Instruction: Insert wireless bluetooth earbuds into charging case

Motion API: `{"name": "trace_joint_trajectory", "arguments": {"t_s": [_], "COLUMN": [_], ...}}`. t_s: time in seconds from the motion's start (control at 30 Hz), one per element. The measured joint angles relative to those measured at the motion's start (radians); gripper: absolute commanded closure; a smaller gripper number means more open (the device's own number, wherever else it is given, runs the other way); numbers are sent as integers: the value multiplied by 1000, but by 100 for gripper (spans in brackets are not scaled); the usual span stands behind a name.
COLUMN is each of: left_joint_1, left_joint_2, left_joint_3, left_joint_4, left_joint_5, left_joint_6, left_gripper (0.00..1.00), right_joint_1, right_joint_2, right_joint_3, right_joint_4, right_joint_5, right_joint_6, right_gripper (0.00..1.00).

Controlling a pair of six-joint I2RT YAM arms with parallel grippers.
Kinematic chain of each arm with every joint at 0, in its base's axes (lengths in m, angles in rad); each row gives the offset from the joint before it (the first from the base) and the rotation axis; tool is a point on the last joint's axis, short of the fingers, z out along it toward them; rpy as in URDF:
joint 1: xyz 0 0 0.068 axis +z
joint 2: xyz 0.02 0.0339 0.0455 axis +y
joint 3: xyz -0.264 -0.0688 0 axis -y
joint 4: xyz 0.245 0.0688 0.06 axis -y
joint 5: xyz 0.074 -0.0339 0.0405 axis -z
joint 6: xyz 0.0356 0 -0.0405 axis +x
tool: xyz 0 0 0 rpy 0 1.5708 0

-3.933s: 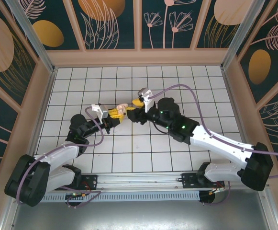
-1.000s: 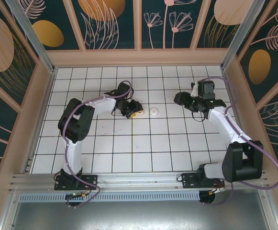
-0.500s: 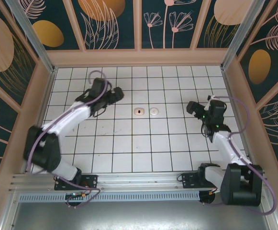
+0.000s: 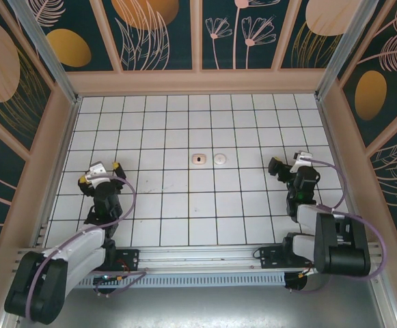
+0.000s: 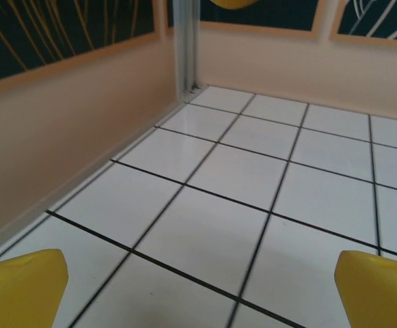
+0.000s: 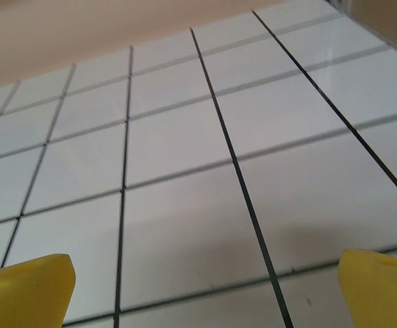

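- Floor [image 4: 184,205] of white tiles with dark seams runs forward from the back wall [image 4: 198,80].
- Pinkish piece [image 4: 198,159]: tiny, with a dark spot at its centre. Lies flat on the tiles in front of the middle of the back wall, well apart from it.
- Whitish piece [image 4: 220,159]: small and round. Lies just beside the pinkish piece, toward the right end of the back wall and equally far out from it, with a narrow gap between the two.
- Too small to tell which of the two pieces is an earbud and which belongs to the case.
- Left gripper [image 4: 99,173]: hangs farther from the back wall than both pieces, out toward its left end and well apart from them. Stands spread wide and holds no object.
- In the left wrist view, the left gripper [image 5: 198,280] shows yellow fingertips [image 5: 20,287] at the bottom corners with bare tiles between, and a metal corner post [image 5: 184,44] stands where the back wall begins.
- Right gripper [image 4: 287,166]: hangs toward the right end of the back wall, a little farther out than the pieces and well apart from them. Stands spread wide and holds no object.
- In the right wrist view, the right gripper [image 6: 198,280] shows yellow fingertips [image 6: 24,287] with bare tiles between them.
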Motion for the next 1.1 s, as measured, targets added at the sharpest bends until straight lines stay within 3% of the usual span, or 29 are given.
{"name": "trace_joint_trajectory", "arguments": {"t_s": [0.2, 0.33, 0.47, 0.67, 1.1], "left_joint_1": [85, 127, 156, 213, 214], "left_joint_2": [272, 415, 557, 600, 600], "left_joint_3": [-15, 122, 140, 161, 166], "left_joint_4": [363, 365, 561, 521, 520], "left_joint_5": [113, 225, 299, 318, 333], "left_joint_6": [128, 148, 136, 83, 68], "left_gripper": [1, 1, 1, 1, 1], "right_joint_1": [5, 12, 12, 12, 12], "right_joint_2": [198, 306, 307, 307, 307], "right_joint_3": [16, 29, 54, 61, 61], "right_joint_4": [256, 335, 344, 355, 357], "right_joint_5": [-24, -45, -69, -74, -74], "right_joint_6": [-34, -58, -65, -66, -66], "right_gripper": [1, 1, 1, 1, 1]}}
